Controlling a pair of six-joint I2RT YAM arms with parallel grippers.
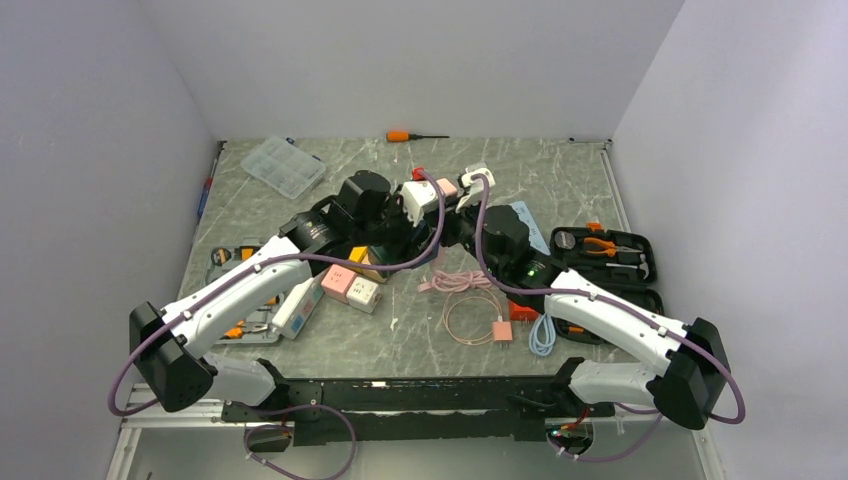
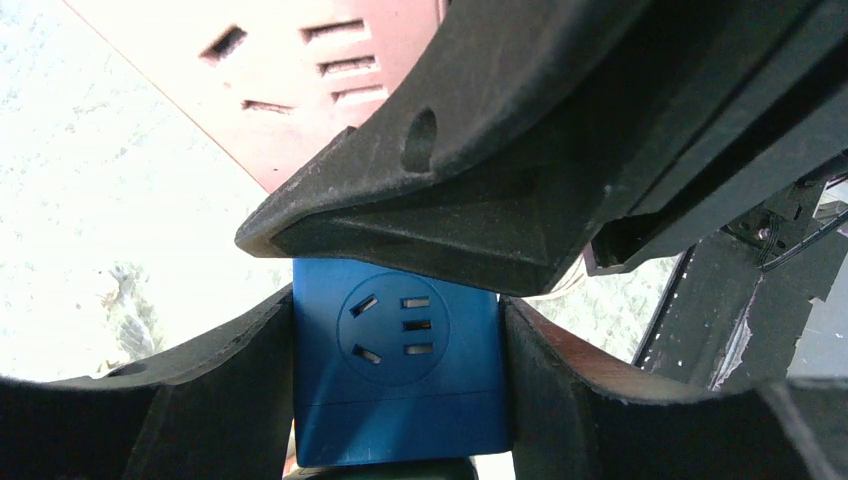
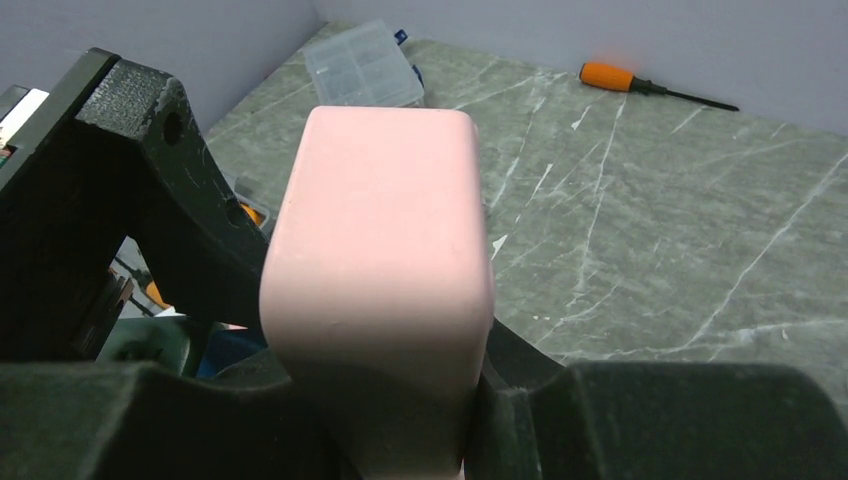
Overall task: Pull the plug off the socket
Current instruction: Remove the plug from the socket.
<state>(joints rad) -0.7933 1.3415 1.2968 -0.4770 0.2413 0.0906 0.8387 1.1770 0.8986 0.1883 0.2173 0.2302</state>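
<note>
The socket is a blue outlet block, held up in the air in my left gripper. My left gripper point(image 1: 392, 232) is shut on its blue outlet panel point(image 2: 400, 360), one finger on each side. My right gripper point(image 1: 452, 205) is shut on the pink plug block point(image 3: 380, 270), which also shows in the top view point(image 1: 446, 187). A pink face with slots point(image 2: 300, 90) lies beyond the blue panel. The right gripper's finger point(image 2: 480, 180) crosses the left wrist view. Where plug meets socket is hidden.
A clear parts box point(image 1: 283, 165) and an orange screwdriver point(image 1: 400, 135) lie at the back. An open tool case with pliers point(image 1: 600, 250) is on the right. Pink and blue coiled cables point(image 1: 470, 310) lie in front. A tool tray point(image 1: 240, 260) sits under the left arm.
</note>
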